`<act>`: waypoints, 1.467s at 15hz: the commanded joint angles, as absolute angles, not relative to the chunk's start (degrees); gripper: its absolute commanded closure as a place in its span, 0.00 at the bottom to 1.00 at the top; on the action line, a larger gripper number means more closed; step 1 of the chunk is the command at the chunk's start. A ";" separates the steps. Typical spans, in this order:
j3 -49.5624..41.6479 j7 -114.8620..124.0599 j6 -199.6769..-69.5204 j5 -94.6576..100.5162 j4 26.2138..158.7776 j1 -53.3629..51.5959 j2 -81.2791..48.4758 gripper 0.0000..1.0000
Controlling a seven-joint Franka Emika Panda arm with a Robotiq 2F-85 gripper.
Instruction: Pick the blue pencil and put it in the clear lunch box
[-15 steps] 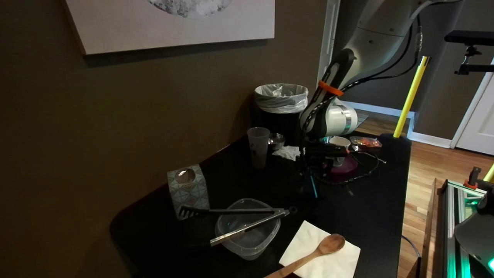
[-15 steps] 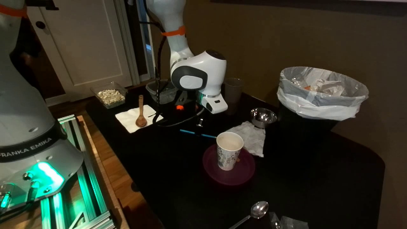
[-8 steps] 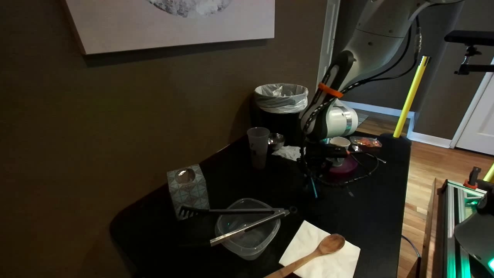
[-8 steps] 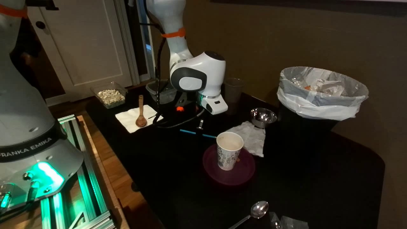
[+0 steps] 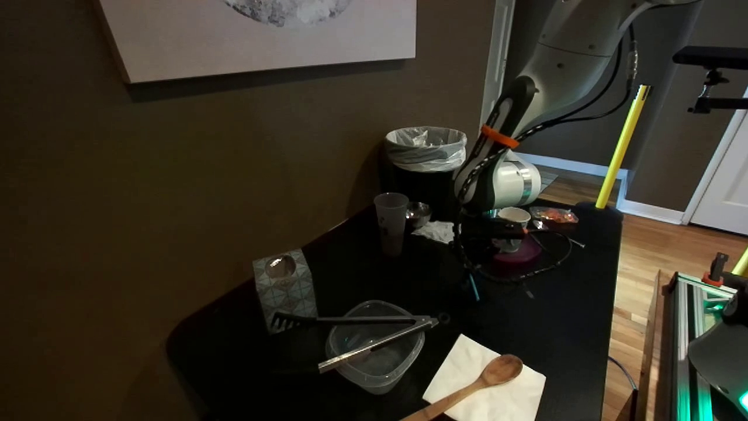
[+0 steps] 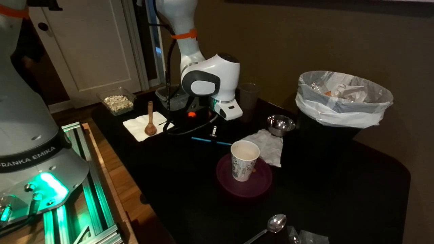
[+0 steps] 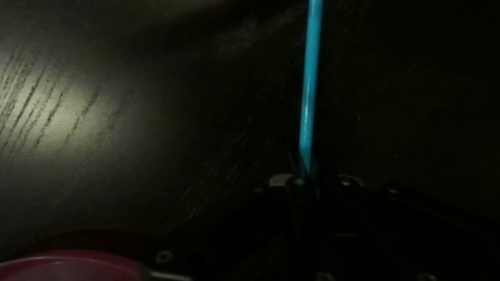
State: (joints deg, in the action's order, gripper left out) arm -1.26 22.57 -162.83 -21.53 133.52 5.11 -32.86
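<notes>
The dark table [image 5: 561, 327] lies along the wall [image 5: 204, 175], and the arm [image 6: 217, 73] reaches down over its middle, between the wall edge and the robot's edge. Toward the rounded corner on the wall side sits the clear lunch box [image 5: 390, 359], with tongs [image 5: 380, 343] lying across its opening. They narrow the way in, we judge, so a later drop should use the gap between their two legs. On the side away from that corner, a maroon plate [image 6: 251, 189] bears a paper cup [image 6: 244, 162]. We take the step in hand to be making the grasp sure and lifting. We should rise straight up before any sideways travel, then head toward that corner, keeping off the cup.

Our gripper [image 7: 311, 178] points down with its jaws standing almost together; from the dim wrist view we judge that they have hold of the blue pencil [image 7: 310, 78], and an exterior view puts the hold near its middle. The pencil is on the table or just above it, we cannot tell which, one end pointing at the cup. Thin as it is, it may swivel, so we should lift slowly, both ends level.
</notes>
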 commanded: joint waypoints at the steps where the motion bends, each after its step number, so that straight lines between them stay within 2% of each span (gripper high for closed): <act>1: 0.62 22.48 -161.49 -23.17 135.39 4.15 -29.64 0.98; 10: 10.40 7.74 -148.67 -25.14 139.82 4.59 -13.29 0.98; 16: 14.25 -6.56 -141.47 -36.95 143.83 0.13 -5.16 0.98; 17: 12.13 -4.24 -142.08 -34.90 140.88 -0.18 -8.29 0.91; 20: 12.45 -4.57 -141.98 -35.51 142.52 -2.14 -6.23 0.91; 21: 12.42 -4.69 -141.98 -35.52 142.69 -2.15 -6.09 0.98; 22: 13.39 -8.61 -141.77 -39.55 142.45 -2.46 -6.07 0.98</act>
